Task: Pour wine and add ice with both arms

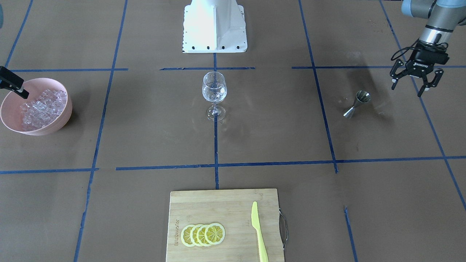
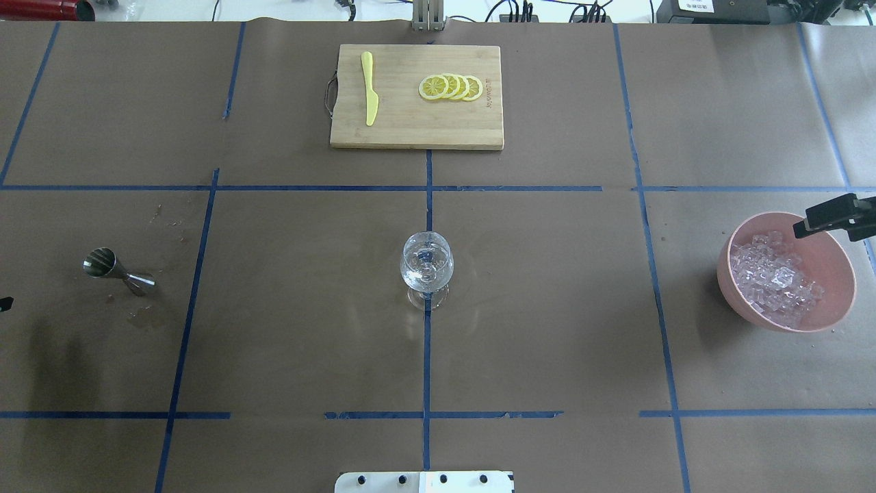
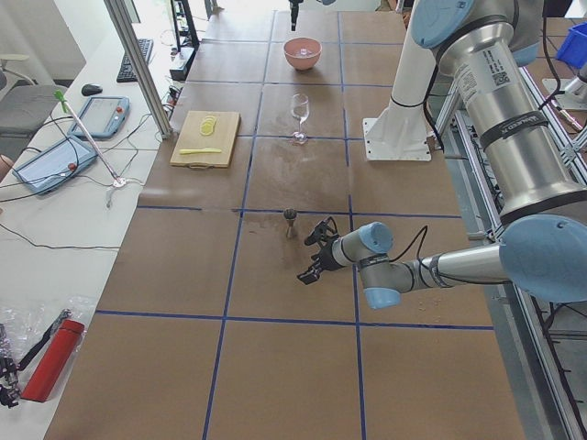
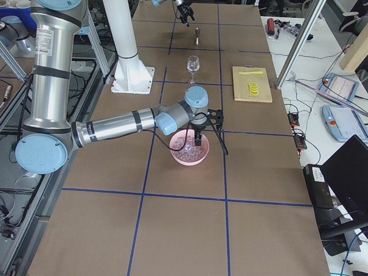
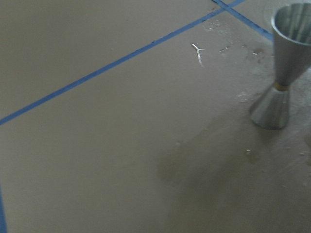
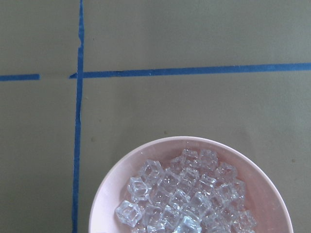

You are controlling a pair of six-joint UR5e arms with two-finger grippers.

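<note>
Barely started, I reckon: my left hand wide & empty nr jigger, right hand (grip: can't tell) over bowl w/ the ice, wine glass mid-desk, no cubes yet.

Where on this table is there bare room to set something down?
Bare stretches lie between the wine glass and the jigger, the pink bowl and the cutting board alike. Crowded only near the jigger, where the left gripper hangs open.
</note>
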